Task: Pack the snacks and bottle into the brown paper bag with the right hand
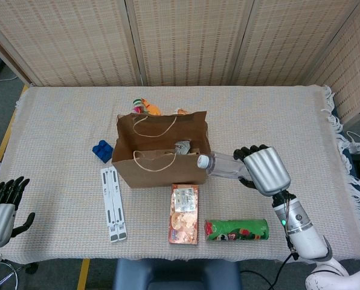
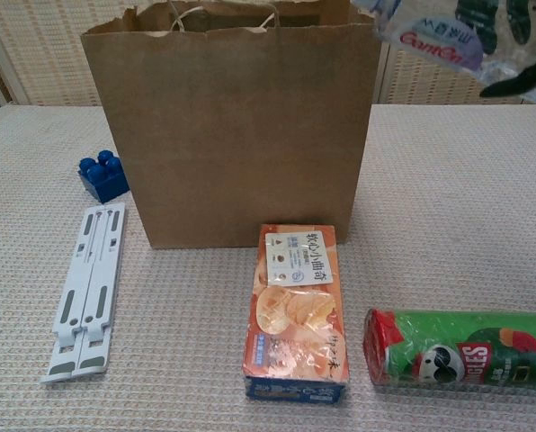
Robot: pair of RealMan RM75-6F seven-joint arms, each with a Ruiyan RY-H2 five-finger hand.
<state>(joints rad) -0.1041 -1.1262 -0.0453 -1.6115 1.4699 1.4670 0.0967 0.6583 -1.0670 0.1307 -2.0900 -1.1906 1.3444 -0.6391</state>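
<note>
While raised, right robot hand (image 1: 266,170) grips bottle (image 1: 222,164) — level, cap toward bag (image 1: 162,158).

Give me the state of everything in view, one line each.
Brown paper bag: upright, open, something already inside.
Bottle: lifted, held level beside the bag's rim, cap toward the bag.
Right robot hand: gripping the bottle.
Left robot hand: empty, fingers apart.
Orange snack box: flat on the table.
Green chip can: on its side.

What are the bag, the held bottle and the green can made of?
Bag: matte brown paper, creased, with twine-like handles. Bottle in the right hand: clear glossy plastic, see-through, white cap. Can: probably printed cardboard tube with a glossy finish; material uncertain.
</note>
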